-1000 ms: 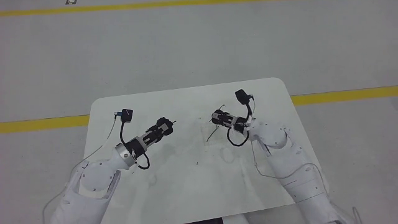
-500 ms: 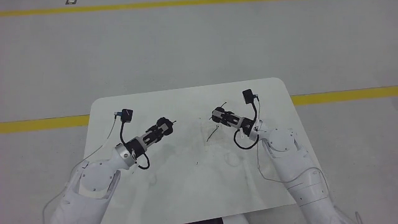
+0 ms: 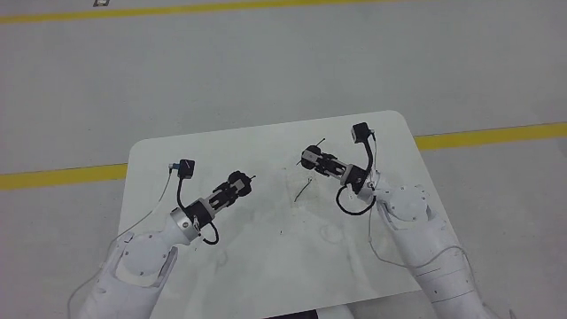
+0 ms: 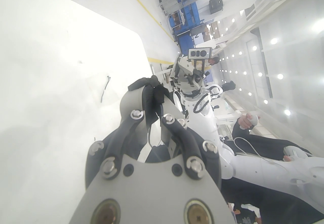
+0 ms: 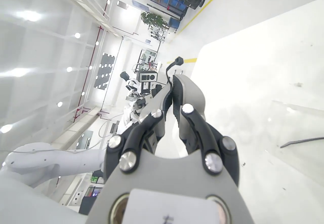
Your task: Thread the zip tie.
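Jaws of the right gripper [image 3: 307, 154] are clamping a thin black plastic zip tie [image 5: 178, 60]. The left gripper [image 3: 241, 179] jaws are pressing together. A second black zip tie [image 3: 302, 190] is lying on the white table [image 3: 177, 168] between both grippers.

The zip tie [image 5: 179, 60] is black, the table [image 5: 253, 58] plain white.

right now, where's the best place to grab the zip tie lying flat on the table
Grip the loose zip tie mid-strap, coming straight down and pinching across its width: it lies flat and thin on the table, so a sideways approach would likely slip.
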`<act>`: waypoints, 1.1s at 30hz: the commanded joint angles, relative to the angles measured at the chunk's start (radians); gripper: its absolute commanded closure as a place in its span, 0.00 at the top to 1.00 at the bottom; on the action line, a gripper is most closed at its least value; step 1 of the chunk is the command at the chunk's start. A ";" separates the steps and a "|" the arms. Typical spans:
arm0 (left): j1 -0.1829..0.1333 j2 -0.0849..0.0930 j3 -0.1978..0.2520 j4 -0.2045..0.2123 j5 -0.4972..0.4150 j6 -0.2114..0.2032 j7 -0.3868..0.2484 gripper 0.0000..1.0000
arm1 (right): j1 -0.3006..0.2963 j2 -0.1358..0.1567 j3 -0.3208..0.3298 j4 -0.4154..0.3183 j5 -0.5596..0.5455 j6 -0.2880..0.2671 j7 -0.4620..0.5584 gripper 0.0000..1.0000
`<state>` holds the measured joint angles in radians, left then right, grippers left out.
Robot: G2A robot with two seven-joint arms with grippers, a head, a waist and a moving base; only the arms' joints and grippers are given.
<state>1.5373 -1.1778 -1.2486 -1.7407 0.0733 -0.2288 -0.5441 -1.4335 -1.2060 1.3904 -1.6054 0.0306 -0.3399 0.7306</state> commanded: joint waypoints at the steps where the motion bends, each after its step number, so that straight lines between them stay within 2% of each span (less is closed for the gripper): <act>1: 0.002 -0.001 0.019 0.000 0.004 0.008 0.009 0.00 | 0.001 -0.001 -0.013 -0.006 -0.026 0.000 -0.015 0.00; 4: 0.000 -0.003 0.040 0.012 0.017 0.020 0.038 0.00 | 0.004 -0.001 -0.036 -0.023 -0.089 0.000 -0.059 0.00; 6: -0.003 -0.003 0.045 0.006 0.032 0.007 0.049 0.00 | 0.004 -0.001 -0.036 -0.023 -0.089 0.000 -0.059 0.00; 13: -0.003 -0.003 0.045 0.006 0.032 0.007 0.049 0.00 | 0.004 -0.001 -0.036 -0.023 -0.089 0.000 -0.059 0.00; 15: -0.005 -0.004 0.054 0.005 0.030 0.019 0.059 0.00 | 0.010 0.000 -0.060 -0.051 -0.144 0.000 -0.052 0.00; 20: -0.015 -0.004 0.078 -0.014 0.029 0.047 0.063 0.00 | 0.013 0.002 -0.117 -0.086 -0.198 0.000 -0.076 0.00; 25: -0.017 -0.001 0.084 -0.019 0.039 0.060 0.063 0.00 | 0.028 0.011 -0.163 -0.093 -0.274 0.000 -0.101 0.00; 27: -0.020 0.001 0.086 -0.019 0.051 0.039 0.061 0.00 | 0.029 0.014 -0.171 -0.095 -0.288 0.000 -0.118 0.00; 33: -0.020 0.001 0.086 -0.019 0.051 0.039 0.061 0.00 | 0.029 0.014 -0.171 -0.095 -0.288 0.000 -0.118 0.00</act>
<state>1.5170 -1.1770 -1.1629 -1.7598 0.1246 -0.1895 -0.4829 -1.4049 -1.1915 1.2199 -1.7004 -0.2570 -0.3400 0.6129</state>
